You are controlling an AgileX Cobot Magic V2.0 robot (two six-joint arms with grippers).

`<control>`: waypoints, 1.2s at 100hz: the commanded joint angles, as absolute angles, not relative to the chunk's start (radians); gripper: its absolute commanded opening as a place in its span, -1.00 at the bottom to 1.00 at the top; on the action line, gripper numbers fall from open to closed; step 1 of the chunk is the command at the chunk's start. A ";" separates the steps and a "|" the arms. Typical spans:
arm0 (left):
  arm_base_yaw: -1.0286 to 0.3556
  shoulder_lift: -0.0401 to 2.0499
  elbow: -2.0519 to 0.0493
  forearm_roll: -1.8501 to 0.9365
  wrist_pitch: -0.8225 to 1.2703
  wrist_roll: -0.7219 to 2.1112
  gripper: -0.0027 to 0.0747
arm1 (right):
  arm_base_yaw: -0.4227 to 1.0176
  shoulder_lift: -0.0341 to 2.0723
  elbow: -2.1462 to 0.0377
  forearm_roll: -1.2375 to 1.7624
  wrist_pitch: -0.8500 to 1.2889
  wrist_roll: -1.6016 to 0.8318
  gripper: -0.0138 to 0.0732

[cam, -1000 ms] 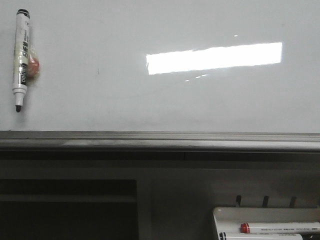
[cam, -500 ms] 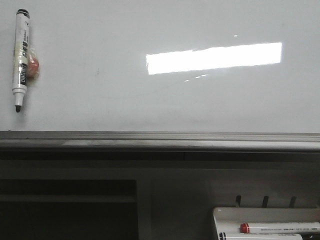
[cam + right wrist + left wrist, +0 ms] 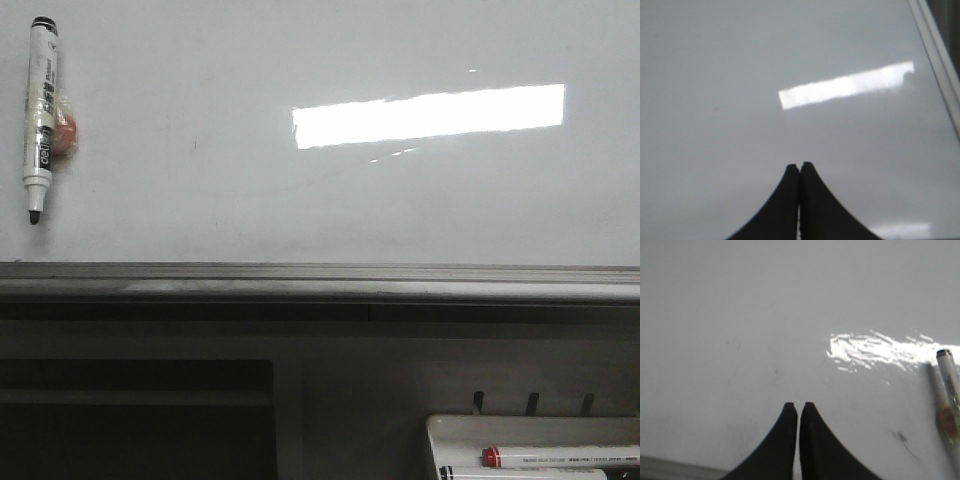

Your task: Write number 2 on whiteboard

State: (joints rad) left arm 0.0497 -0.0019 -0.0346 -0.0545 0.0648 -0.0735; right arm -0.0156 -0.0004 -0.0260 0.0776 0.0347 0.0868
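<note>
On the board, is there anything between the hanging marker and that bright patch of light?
Almost nothing: in the front view the whiteboard is bare between the marker and the light reflection, apart from one tiny dark speck. No number is drawn yet.

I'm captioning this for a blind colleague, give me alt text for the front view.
A blank whiteboard with no 2 written yet fills the upper half, a bright rectangular glare near its middle. A black-tipped marker hangs upright at its far left, tip down. Below the grey rail, a white tray at lower right holds a red-capped marker.
</note>
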 commanded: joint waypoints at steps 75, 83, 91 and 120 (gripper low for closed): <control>-0.240 0.766 -0.418 -1.330 0.254 0.949 0.37 | 0.232 0.457 -0.420 0.128 0.437 0.114 -0.82; -0.252 0.827 -0.418 -1.365 0.258 0.950 0.34 | 0.243 0.457 -0.420 0.128 0.425 0.114 -0.82; -0.264 0.876 -0.420 -1.367 0.256 0.977 0.34 | 0.252 0.457 -0.420 0.128 0.405 0.114 -0.82; -0.264 0.960 -0.481 -1.373 0.258 1.109 0.34 | 0.256 0.457 -0.420 0.136 0.331 0.114 -0.82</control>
State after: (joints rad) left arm -0.2550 0.9582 -0.4238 -1.3441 0.2679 1.0652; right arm 0.2541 0.4453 -0.3848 0.1307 0.4286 0.1157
